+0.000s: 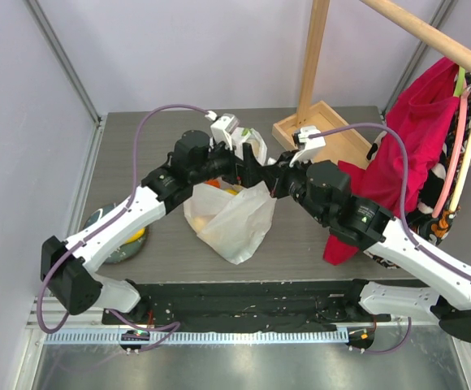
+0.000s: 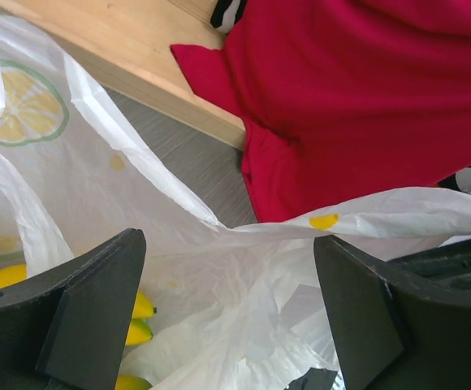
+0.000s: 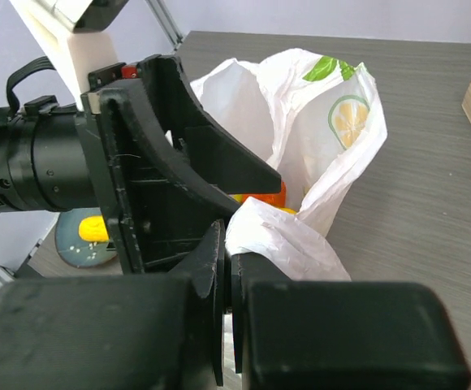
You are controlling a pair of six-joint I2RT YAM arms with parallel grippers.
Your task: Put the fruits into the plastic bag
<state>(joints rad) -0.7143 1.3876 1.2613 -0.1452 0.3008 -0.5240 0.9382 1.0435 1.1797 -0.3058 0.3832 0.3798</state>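
The plastic bag [image 1: 234, 221] stands in the middle of the table, white with lemon prints. My right gripper [image 3: 229, 268] is shut on a bunched edge of the bag [image 3: 280, 237] and holds it up. My left gripper [image 2: 231, 301] is open and empty, its jaws wide apart just above the bag's mouth [image 2: 244, 325]. Inside the bag I see the yellow banana bunch [image 2: 140, 307] and an orange-red fruit [image 3: 268, 197]. One yellow fruit [image 1: 137, 236] lies on the grey plate [image 1: 112, 252] at the left. The two grippers [image 1: 260, 175] nearly touch over the bag.
A wooden tray [image 1: 321, 134] with an upright post stands at the back right. A red cloth [image 1: 410, 138] hangs from a wooden rail on the right and drapes down to the table. The plate sits near the left arm's forearm.
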